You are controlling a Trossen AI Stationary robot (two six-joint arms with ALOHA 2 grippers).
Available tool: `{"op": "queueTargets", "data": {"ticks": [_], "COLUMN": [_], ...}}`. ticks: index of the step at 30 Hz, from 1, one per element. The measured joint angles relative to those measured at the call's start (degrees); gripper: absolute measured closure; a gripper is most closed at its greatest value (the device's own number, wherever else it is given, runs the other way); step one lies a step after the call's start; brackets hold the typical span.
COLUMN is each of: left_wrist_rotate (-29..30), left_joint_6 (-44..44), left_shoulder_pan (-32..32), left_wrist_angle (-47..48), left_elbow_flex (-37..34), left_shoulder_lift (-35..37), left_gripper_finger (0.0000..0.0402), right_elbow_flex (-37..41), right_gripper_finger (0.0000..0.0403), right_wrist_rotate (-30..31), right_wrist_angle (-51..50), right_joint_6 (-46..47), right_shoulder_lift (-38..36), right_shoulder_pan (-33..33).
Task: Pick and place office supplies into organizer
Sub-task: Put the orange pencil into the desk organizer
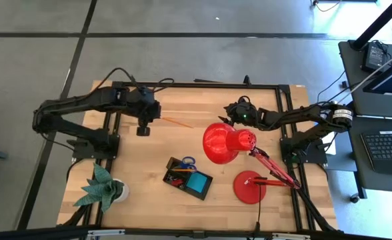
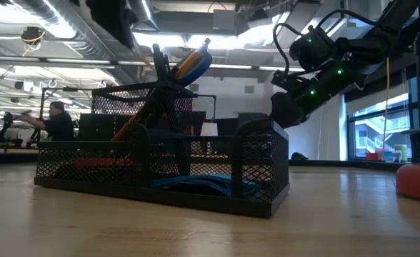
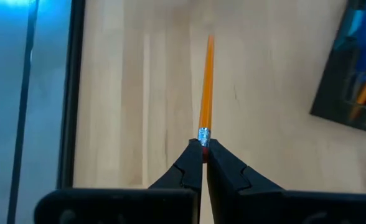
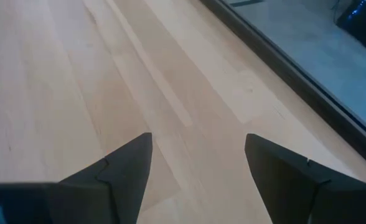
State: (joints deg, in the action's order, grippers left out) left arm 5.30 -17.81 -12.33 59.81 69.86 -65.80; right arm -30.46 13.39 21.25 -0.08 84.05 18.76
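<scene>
left gripper [image 3: 203, 152] pinching pencil [image 3: 206, 87] eraser-end, tip forward

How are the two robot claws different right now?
The left claw is shut, pinching a pencil by its eraser end; the right claw is wide open and empty. The left claw is far from the red lamp; the right is close beside it. Both hang over the wooden table.

The left claw [image 1: 157, 117] holds a pencil [image 1: 176, 123] above the table [image 1: 149, 167], well apart from the organizer [image 1: 188, 177].
</scene>
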Motion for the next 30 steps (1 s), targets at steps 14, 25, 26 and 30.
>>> {"op": "queueTargets", "data": {"ticks": [14, 25, 26, 30], "left_wrist_rotate": [-0.3, -2.3, -2.8, -3.3], "left_joint_6": [11.2, 15.9, 16.7, 19.9], "left_shoulder_pan": [11.4, 19.5, 20.2, 22.9], "left_wrist_angle": [17.9, 20.5, 20.5, 21.0], "left_elbow_flex": [14.2, 16.1, 16.1, 16.1], "left_shoulder_lift": [-0.2, -0.3, -0.3, -1.1], "left_gripper_finger": [0.0399, 0.0399, 0.0399, 0.0399], "right_elbow_flex": [0.0, 0.0, 0.0, 0.0], "right_gripper_finger": [0.0143, 0.0143, 0.0143, 0.0143], "right_wrist_rotate": [0.0, 0.0, 0.0, 0.0], "right_wrist_angle": [-0.1, -0.1, -0.1, -0.1], "right_joint_6": [3.1, 6.1, 6.1, 7.2], "right_shoulder_lift": [0.0, 0.0, 0.0, 0.0], "right_shoulder_pan": [0.1, 0.2, 0.2, 0.2]}}
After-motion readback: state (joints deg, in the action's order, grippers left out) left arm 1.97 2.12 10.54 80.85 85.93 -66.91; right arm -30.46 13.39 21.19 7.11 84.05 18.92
